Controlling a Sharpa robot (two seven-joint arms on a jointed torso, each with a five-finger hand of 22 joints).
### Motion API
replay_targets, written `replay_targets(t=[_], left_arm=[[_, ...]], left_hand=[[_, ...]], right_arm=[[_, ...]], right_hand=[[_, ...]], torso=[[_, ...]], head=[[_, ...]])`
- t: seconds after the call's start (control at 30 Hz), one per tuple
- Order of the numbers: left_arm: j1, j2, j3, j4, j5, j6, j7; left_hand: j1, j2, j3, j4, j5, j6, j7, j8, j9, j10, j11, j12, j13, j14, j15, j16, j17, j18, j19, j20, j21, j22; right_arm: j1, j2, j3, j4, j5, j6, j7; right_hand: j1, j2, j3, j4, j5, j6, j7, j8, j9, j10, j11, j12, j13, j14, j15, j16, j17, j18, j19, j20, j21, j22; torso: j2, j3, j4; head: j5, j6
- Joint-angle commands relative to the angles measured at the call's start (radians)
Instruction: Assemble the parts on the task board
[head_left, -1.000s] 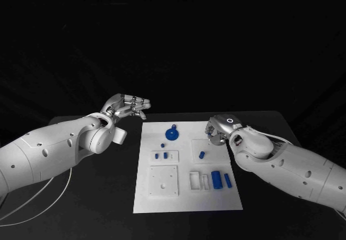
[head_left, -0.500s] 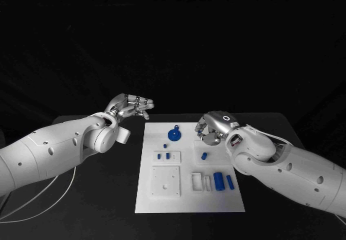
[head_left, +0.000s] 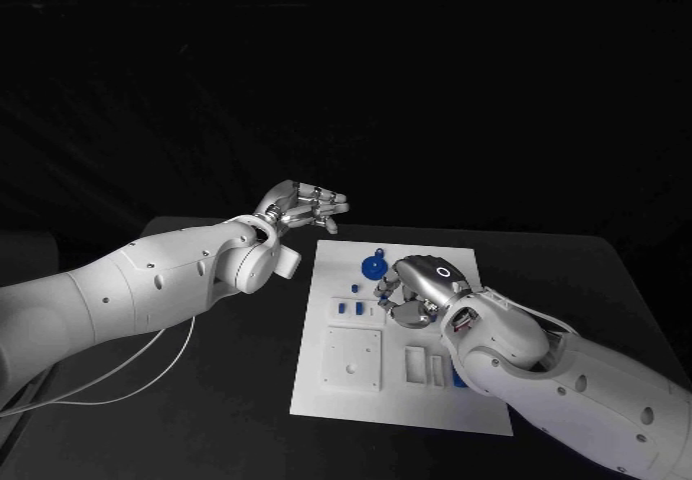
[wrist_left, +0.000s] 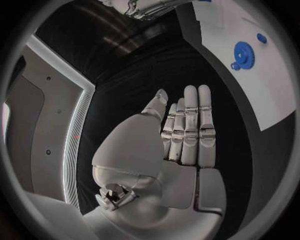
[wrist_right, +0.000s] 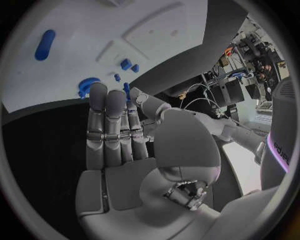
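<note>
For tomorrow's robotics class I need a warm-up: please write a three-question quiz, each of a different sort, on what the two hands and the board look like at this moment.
1. True or false: the left hand holds a blue part.
2. Multiple choice: the right hand is over A) the bare table left of the board, B) the task board, C) the table's far right corner.
3. Fill in: the blue gear lies near the board's ___ edge, far or near.

Key: 1. False; its fingers are apart and hold nothing. 2. B; it hangs above the board beside the blue gear, and whether it grips anything cannot be told. 3. Far.
</note>
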Motion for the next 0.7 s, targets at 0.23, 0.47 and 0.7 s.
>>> replay_targets(t=[0.23,0.47,0.7], left_arm=[[0.001,0.033,-0.001,-0.012,0.0,-0.03,0.008],[0.001,0.048,-0.001,-0.023,-0.003,-0.033,-0.008],[0.001,0.057,-0.001,-0.029,-0.006,-0.032,-0.023]], left_hand=[[0.002,0.001,-0.003,0.002,0.01,0.003,-0.004,0.004,0.001,0.003,-0.002,0.001,-0.001,-0.004,0.003,-0.004,0.002,0.007,-0.006,0.002,0.008,0.014],[-0.01,-0.003,-0.007,0.01,0.016,0.005,-0.005,0.003,0.0,0.003,-0.002,0.001,-0.001,-0.007,0.004,-0.004,0.002,0.006,-0.009,0.004,0.006,0.015],[-0.016,-0.003,-0.008,0.016,0.018,0.004,-0.004,0.002,0.0,0.003,-0.002,0.001,-0.001,-0.005,0.004,0.0,0.004,0.006,-0.006,0.003,0.007,0.016]], right_arm=[[-0.058,0.029,-0.005,-0.012,-0.034,-0.042,0.028],[-0.089,0.036,-0.007,-0.028,-0.063,-0.083,0.033],[-0.111,0.038,-0.007,-0.04,-0.062,-0.117,0.041]], right_hand=[[0.006,0.009,-0.004,-0.008,0.003,0.007,-0.001,-0.004,0.001,0.032,-0.027,0.005,0.008,0.002,-0.005,-0.009,0.001,0.026,0.016,-0.001,-0.025,0.025],[0.006,0.005,0.001,-0.004,0.003,0.01,-0.001,-0.003,0.0,0.034,-0.028,0.005,0.008,0.003,-0.005,-0.008,0.003,0.026,0.019,-0.001,-0.032,0.039],[0.01,0.006,-0.008,-0.002,0.003,0.01,-0.001,-0.004,-0.001,0.033,-0.028,0.005,0.007,0.003,-0.005,-0.009,0.003,0.026,0.025,-0.001,-0.046,0.047]], torso=[[0.002,0.0007,-0.0015],[0.002,0.0004,-0.0024],[0.002,-0.0002,-0.0001]], head=[[0.075,-0.028],[0.116,-0.044],[0.139,-0.06]])
